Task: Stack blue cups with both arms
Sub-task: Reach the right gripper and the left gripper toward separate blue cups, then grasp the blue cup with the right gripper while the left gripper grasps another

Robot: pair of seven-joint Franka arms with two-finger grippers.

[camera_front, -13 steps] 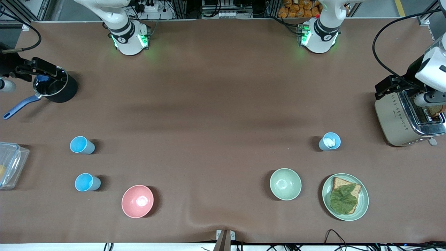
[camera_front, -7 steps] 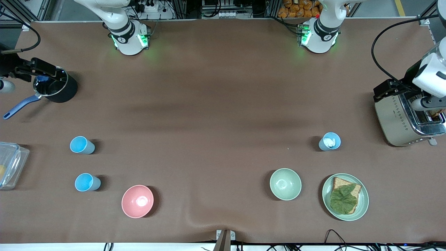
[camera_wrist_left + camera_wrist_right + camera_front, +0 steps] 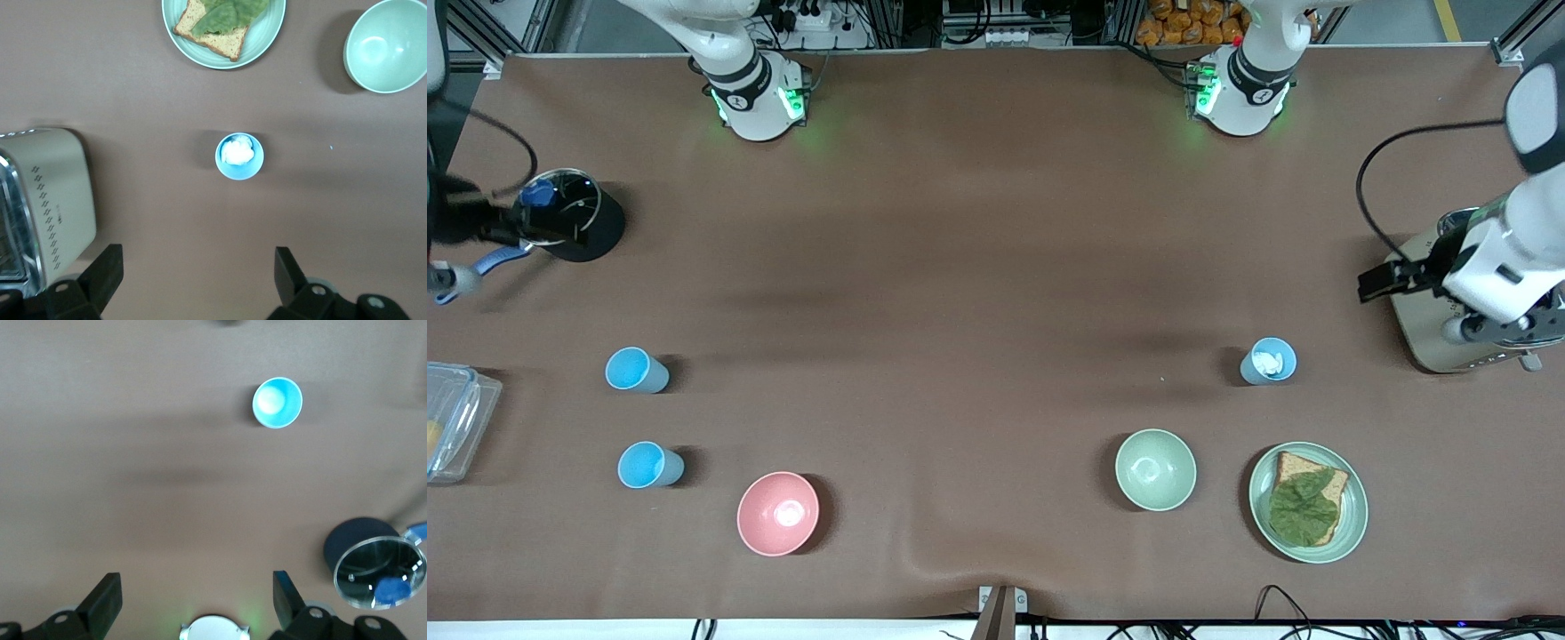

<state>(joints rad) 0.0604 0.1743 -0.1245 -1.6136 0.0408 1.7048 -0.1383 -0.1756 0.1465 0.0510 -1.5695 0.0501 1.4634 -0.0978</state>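
Note:
Two bright blue cups (image 3: 636, 370) (image 3: 649, 465) stand upright toward the right arm's end of the table. One of them shows in the right wrist view (image 3: 277, 403). A third, greyer blue cup (image 3: 1268, 361) with something white inside stands toward the left arm's end and shows in the left wrist view (image 3: 239, 157). My left gripper (image 3: 1380, 280) (image 3: 197, 267) is open and empty, up over the table beside the toaster. My right gripper (image 3: 467, 224) (image 3: 197, 590) is open and empty, up beside the black pot.
A toaster (image 3: 1427, 342) stands at the left arm's end. A lidded black pot (image 3: 574, 218) and a clear container (image 3: 449, 418) are at the right arm's end. A pink bowl (image 3: 777, 514), a pale green bowl (image 3: 1155, 469) and a plate (image 3: 1352, 524) with bread and lettuce lie nearer the camera.
My left gripper has moved off the toaster toward the cup with the white filling. My right gripper has moved down a little, still beside the pot.

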